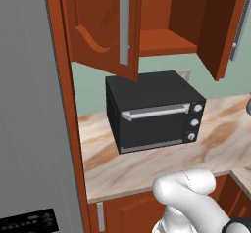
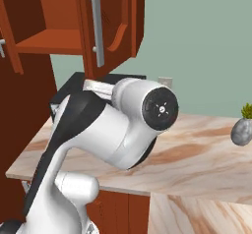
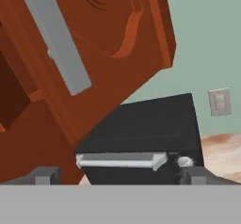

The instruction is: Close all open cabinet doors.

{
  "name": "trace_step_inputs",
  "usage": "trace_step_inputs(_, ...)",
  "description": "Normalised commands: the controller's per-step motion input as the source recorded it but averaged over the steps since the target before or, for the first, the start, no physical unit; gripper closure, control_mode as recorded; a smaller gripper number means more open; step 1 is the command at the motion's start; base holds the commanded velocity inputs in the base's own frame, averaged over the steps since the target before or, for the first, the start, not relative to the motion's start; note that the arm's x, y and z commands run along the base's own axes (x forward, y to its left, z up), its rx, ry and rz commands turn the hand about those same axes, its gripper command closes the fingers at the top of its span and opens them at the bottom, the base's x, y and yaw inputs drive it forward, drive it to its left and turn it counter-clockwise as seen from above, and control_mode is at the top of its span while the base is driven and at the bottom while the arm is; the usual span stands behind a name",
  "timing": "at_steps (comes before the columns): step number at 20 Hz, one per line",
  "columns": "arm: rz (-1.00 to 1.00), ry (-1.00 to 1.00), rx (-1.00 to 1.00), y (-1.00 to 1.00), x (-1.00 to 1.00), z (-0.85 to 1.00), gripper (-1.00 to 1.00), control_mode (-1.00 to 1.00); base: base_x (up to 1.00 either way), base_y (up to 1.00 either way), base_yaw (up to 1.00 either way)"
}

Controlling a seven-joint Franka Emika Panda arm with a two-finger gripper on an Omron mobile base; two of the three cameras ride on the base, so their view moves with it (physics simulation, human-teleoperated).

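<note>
Both cabinet doors stood open above the worktop (image 1: 147, 171): the left door (image 1: 100, 26) swung out in the upper left of the left base view, the right door (image 1: 223, 26) in its upper right, with the bare cabinet shelf (image 1: 164, 43) between them. Below sat the black toaster oven (image 1: 154, 112). In the hand view, the claw (image 3: 120, 176) was spread wide at the bottom edge, gripping nothing, with the door's silver handle (image 3: 54, 35) upper left.
</note>
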Motion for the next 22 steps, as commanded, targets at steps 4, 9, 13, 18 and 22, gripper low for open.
trace_step_inputs(4,0.13,-0.04,0.00,0.00,0.54,0.30,-1.00,-1.00,0.00,0.00,0.00)
trace_step_inputs(9,0.11,-0.01,0.00,0.00,0.36,0.36,-1.00,-1.00,0.00,0.00,0.00)
trace_step_inputs(13,0.09,0.00,0.00,0.00,0.44,0.29,-1.00,-1.00,0.00,0.00,0.00)
trace_step_inputs(18,0.09,0.00,0.00,0.01,0.44,0.25,-1.00,-1.00,0.00,0.00,0.00)
trace_step_inputs(22,0.07,0.00,0.00,0.17,0.27,0.21,-1.00,-1.00,0.00,0.00,0.00)
